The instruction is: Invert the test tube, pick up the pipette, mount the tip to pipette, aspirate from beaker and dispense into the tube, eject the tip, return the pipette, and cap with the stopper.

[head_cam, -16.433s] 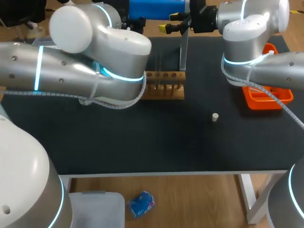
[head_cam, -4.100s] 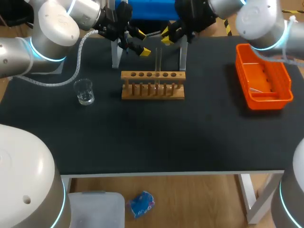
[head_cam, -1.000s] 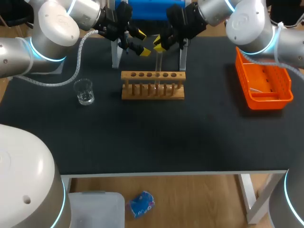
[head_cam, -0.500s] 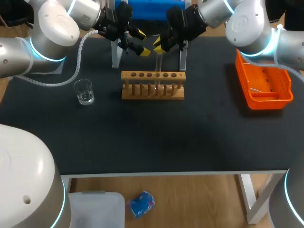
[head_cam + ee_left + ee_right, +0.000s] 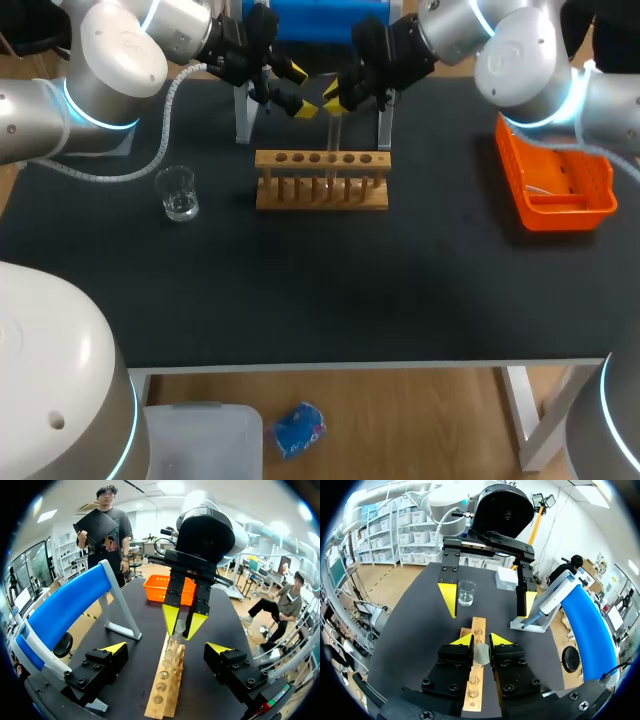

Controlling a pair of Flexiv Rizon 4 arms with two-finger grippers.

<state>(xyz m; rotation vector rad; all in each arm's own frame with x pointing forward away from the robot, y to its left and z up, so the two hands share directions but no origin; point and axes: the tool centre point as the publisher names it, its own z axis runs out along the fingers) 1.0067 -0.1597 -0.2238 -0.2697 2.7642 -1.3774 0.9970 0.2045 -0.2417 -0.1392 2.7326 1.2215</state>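
Note:
A clear test tube (image 5: 333, 135) stands upright in the wooden rack (image 5: 322, 190) at the back of the table. My right gripper (image 5: 332, 100) is shut on the white stopper at the tube's top; in the right wrist view the stopper sits between its yellow tips. My left gripper (image 5: 300, 92) hangs open just left of it, apart from the tube. In the left wrist view my left gripper (image 5: 166, 648) faces the right gripper (image 5: 182, 622) over the rack (image 5: 164, 695). A glass beaker (image 5: 178, 193) with a little liquid stands at the left.
An orange tray (image 5: 555, 180) lies at the right. A blue stand on grey legs (image 5: 320, 20) rises behind the rack. A small white box (image 5: 507, 577) sits beyond the beaker (image 5: 466, 592), behind the left gripper.
The tube stays where it was; both grippers have moved and turned, and the right one has closed on the stopper.

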